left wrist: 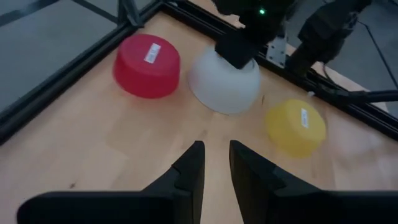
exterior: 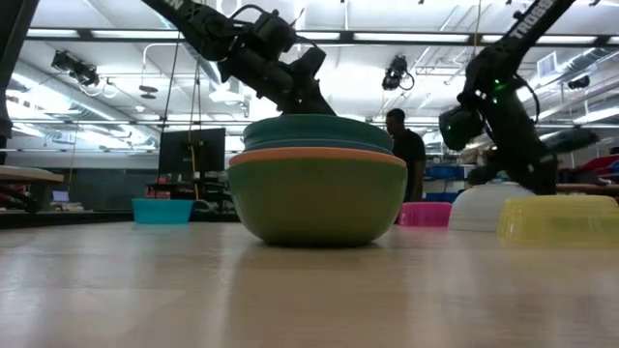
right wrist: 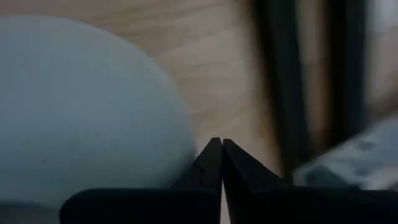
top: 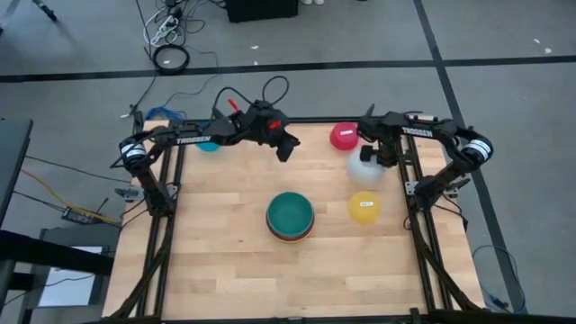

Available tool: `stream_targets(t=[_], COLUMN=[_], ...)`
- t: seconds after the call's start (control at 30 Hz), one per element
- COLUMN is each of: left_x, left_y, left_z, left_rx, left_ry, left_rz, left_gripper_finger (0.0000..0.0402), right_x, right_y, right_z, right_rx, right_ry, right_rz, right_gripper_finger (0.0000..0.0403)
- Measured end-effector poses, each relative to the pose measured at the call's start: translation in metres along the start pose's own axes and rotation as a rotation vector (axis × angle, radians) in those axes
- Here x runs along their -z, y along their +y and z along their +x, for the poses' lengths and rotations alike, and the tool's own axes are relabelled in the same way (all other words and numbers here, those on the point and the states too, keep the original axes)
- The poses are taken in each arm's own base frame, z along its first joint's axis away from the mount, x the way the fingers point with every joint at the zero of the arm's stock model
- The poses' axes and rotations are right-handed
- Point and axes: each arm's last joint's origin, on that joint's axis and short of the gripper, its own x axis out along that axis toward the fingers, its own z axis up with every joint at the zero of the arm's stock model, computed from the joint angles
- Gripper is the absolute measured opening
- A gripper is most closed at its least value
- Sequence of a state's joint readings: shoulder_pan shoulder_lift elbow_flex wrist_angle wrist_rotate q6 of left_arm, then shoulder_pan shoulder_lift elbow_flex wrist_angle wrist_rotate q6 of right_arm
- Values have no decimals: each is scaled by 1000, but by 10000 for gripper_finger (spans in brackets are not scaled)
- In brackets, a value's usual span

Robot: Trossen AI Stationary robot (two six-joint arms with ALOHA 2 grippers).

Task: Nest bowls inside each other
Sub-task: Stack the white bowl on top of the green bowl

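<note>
A nested stack of bowls (top: 290,216) stands mid-table, teal on top, with orange and green showing beneath it in the low view (exterior: 317,188). Upside down on their rims at the right are a red bowl (top: 343,136), a white bowl (top: 364,171) and a yellow bowl (top: 364,207). A small light blue bowl (top: 209,145) sits at the far left. My left gripper (left wrist: 214,155) hangs open and empty above the table, left of the red and white bowls. My right gripper (right wrist: 221,146) is shut, pointing down at the white bowl's (right wrist: 81,106) side. My right gripper comes steeply from above with its shut fingertips (right wrist: 211,155) right beside the white bowl's curved wall (right wrist: 177,134). I cannot tell whether they touch it. The bowl rests upside down on the table.
Dark frame rails (top: 409,193) run along the table's right edge close to the white and yellow bowls, and also along the left edge (top: 171,180). Bare wood (top: 225,261) lies in front of the stack. A person (exterior: 401,145) stands in the room behind the table.
</note>
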State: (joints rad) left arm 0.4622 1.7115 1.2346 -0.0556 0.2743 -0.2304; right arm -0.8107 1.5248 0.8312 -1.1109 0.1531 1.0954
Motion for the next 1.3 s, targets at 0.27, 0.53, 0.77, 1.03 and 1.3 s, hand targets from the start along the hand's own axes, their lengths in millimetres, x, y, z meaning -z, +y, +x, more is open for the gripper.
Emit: stream_targets(t=[0.27, 0.53, 0.77, 1.03, 1.3], left_x=[6, 28, 56, 71, 76], left_y=[22, 51, 60, 60, 66], left_z=[-5, 4, 38, 59, 58], left_rx=[-66, -117, -7, 56, -35], left_ry=[49, 157, 257, 276, 308], left_rz=[-30, -102, -187, -240, -252], left_gripper_finger=[84, 84, 84, 84, 84], right_x=[-7, 13, 41, 59, 55], right_y=[24, 52, 69, 84, 79], right_z=[1, -11, -19, -30, -32], right_rx=[-240, -430, -573, -752, -626], right_ry=[-81, -140, -121, -110, -163], right_rz=[-108, -312, -434, -561, -504], right_gripper_finger=[0, 0, 0, 0, 0])
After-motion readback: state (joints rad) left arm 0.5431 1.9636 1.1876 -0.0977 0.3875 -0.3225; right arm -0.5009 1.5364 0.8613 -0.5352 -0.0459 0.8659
